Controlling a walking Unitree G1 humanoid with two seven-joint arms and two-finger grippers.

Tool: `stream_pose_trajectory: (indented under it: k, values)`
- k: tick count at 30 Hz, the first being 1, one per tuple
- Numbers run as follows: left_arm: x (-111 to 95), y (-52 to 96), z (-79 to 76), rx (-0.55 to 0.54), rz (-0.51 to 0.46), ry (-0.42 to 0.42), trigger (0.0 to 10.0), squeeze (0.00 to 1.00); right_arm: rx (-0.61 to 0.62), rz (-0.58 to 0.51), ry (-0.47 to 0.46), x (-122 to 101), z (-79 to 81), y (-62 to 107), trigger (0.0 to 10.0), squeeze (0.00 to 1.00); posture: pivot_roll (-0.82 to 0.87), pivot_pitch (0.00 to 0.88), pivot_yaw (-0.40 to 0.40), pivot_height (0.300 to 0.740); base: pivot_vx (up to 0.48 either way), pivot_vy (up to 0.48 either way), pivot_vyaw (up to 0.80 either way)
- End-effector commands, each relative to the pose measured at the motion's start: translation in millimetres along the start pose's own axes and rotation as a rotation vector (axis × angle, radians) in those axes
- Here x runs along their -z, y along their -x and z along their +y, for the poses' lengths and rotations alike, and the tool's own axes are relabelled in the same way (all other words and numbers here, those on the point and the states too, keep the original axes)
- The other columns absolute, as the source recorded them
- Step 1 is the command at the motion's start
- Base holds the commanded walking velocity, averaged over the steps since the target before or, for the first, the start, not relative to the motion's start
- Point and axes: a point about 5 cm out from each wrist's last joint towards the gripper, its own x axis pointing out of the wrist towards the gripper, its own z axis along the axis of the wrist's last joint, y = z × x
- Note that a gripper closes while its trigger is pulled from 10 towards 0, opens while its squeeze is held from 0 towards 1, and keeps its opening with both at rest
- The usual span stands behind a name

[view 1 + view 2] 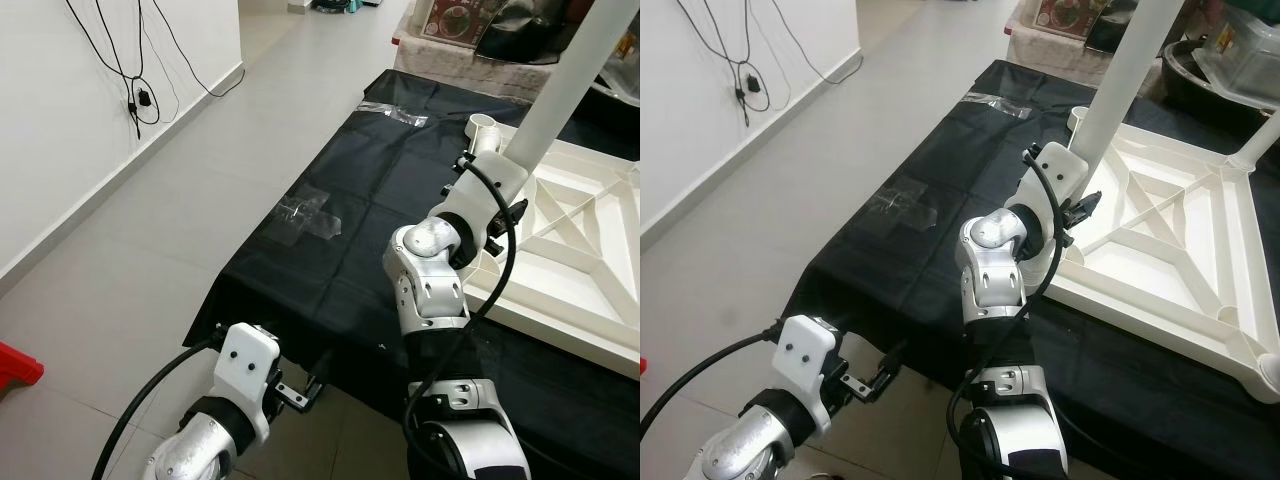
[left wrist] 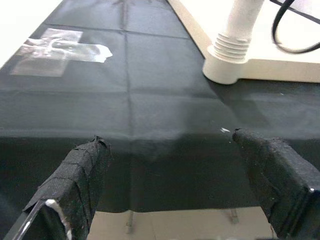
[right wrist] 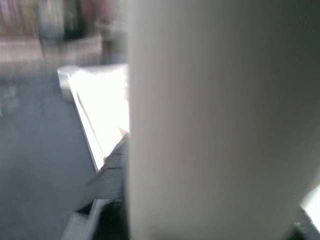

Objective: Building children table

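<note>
Gripping: our right end effector (image 1: pixel 1080 210) pinches a white table leg (image 1: pixel 1128 75) near its lower end; in the right wrist view the leg (image 3: pixel 220 120) stands close and blurred, with one black finger (image 3: pixel 107 185) beside it.
Table leg: it rises steeply from the near-left corner region of the tabletop, leaning up and to the right in the head views.
Left end effector: our left end effector (image 1: pixel 868 380) hangs low by the near edge of the cloth, its two black fingers (image 2: pixel 75 180) spread wide with nothing between them.
Tabletop: a white plastic children's tabletop (image 1: pixel 1180 230) lies upside down, ribs showing, on the right part of the cloth; a second leg (image 1: pixel 1255 140) stands at its far corner, and an open socket (image 1: pixel 484 126) shows at another corner.
Cloth: a black cloth (image 1: pixel 330 240) covers the table, with a patch of clear tape (image 1: pixel 305 215) stuck on it.
Floor: grey tiles (image 1: pixel 150 230) to our left, with black cables (image 1: pixel 135 70) hanging on the white wall.
</note>
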Motion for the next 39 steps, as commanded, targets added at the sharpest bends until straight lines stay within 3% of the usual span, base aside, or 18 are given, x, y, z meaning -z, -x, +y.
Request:
stream_pose_trajectory:
  k: [1,10,11,12,13,22,34,39]
  values:
    - [3.8,1.6,-2.3,0.012,0.016,-0.005,10.0,0.0,-0.042,0.198,0.022,36.2,7.3,25.7,10.0,1.0,0.14,0.173,-0.064,0.74,0.0,0.0,0.0]
    - [7.4,2.1,-1.9,0.005,0.027,-0.003,10.0,0.0,-0.063,0.193,0.005,36.4,8.0,25.8,10.0,1.0,0.14,0.164,-0.061,0.74,0.0,0.0,0.0]
    - [7.8,2.3,-1.8,0.006,0.028,-0.002,10.0,0.0,-0.067,0.179,0.004,35.4,8.3,25.8,10.0,0.7,0.14,0.163,-0.061,0.74,0.0,0.0,0.0]
    - [7.8,2.3,-1.8,0.006,0.028,-0.002,10.0,0.0,-0.067,0.179,0.004,35.4,8.3,25.8,10.0,0.7,0.14,0.163,-0.061,0.74,0.0,0.0,0.0]
    - [8.3,2.4,-1.8,0.006,0.029,-0.002,10.0,0.0,-0.08,0.178,-0.002,35.1,8.9,26.3,10.0,0.0,0.14,0.161,-0.06,0.74,0.0,0.0,0.0]
    - [9.9,1.5,-0.9,0.003,0.032,-0.004,10.0,0.0,-0.167,0.144,-0.01,33.2,9.1,31.7,10.0,0.0,0.14,0.157,-0.061,0.74,0.0,0.0,0.0]
    - [13.6,-2.9,6.8,-0.012,0.032,-0.019,10.0,0.0,-0.346,0.17,0.048,47.4,-7.6,44.2,10.0,0.0,0.13,0.14,-0.055,0.74,0.0,0.0,0.0]
    - [15.0,-3.4,8.5,-0.016,0.035,-0.024,10.0,0.0,-0.366,0.174,0.062,48.6,-13.3,44.3,10.0,0.0,0.13,0.135,-0.056,0.74,0.0,0.0,0.0]
